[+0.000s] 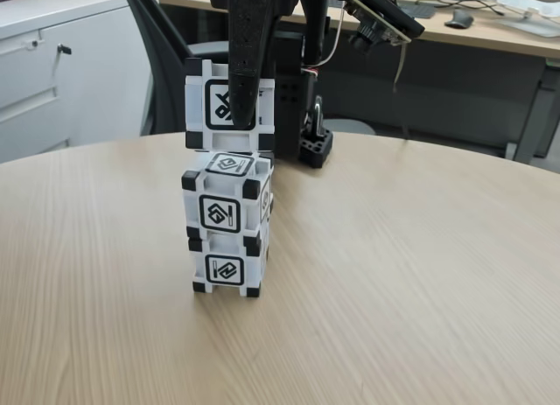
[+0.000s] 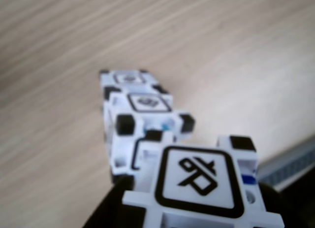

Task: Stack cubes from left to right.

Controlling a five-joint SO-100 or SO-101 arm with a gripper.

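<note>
Pale wood-grain laminate forms the round table (image 1: 394, 274) on which two white cubes with black corner blocks are stacked. In the fixed view the bottom cube (image 1: 226, 268) is set on the table left of centre, and the middle cube (image 1: 227, 204) rests on it, slightly turned. A third cube (image 1: 229, 103) is held above them, just over the middle cube's top face; whether the two touch cannot be told. The black gripper (image 1: 242, 108) is brought down from above, one finger (image 1: 245, 64) lying across the cube's near glyph face, closed on that cube. The arm's black base (image 1: 313, 143) is seen behind the stack. In the wrist view the held cube (image 2: 197, 181) is nearest, the stacked pair (image 2: 135, 110) beyond it.
</note>
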